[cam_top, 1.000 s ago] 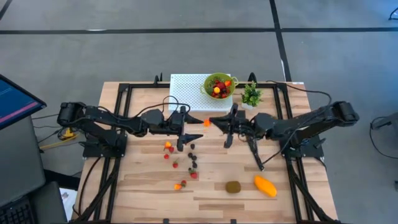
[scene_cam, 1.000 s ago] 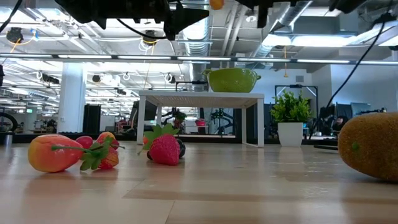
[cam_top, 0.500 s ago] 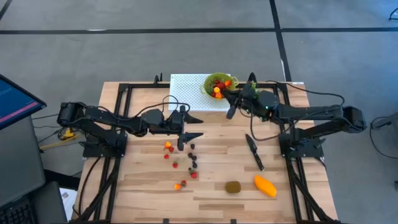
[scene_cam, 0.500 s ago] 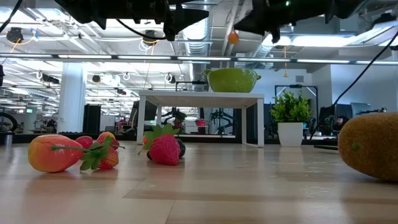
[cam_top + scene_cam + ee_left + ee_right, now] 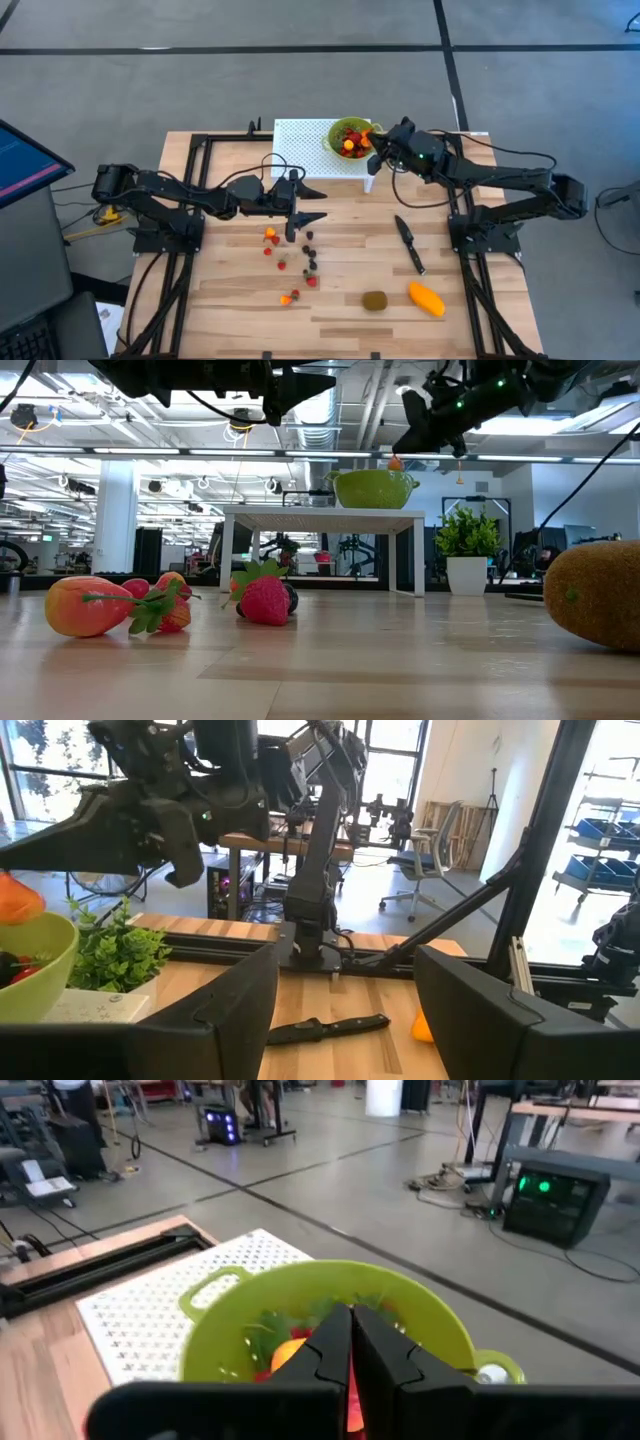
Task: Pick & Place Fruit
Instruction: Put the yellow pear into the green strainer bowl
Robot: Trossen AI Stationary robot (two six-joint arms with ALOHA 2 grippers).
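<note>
A green bowl with fruit in it stands on a white perforated stand at the table's far edge. My right gripper is at the bowl's right rim, shut on a small orange fruit piece. My left gripper hovers open over mid-table with nothing between its fingers. Small red, orange and dark berries lie below it on the wood. A brown kiwi and an orange mango lie near the front edge. My right gripper pinches the small orange piece between its two fingertips. The fingers come from the table's right, slanting slightly down. The piece hangs at the tips, lifted clear, just above the bowl's rim.
A black knife lies on the table right of centre. A small potted plant stands beside the stand at the far right. Black frame rails run along the table's sides and back.
My right gripper has swung from mid-table toward the far edge, carrying the orange piece up to the green bowl and turning to face it. It has stayed shut on the piece.
</note>
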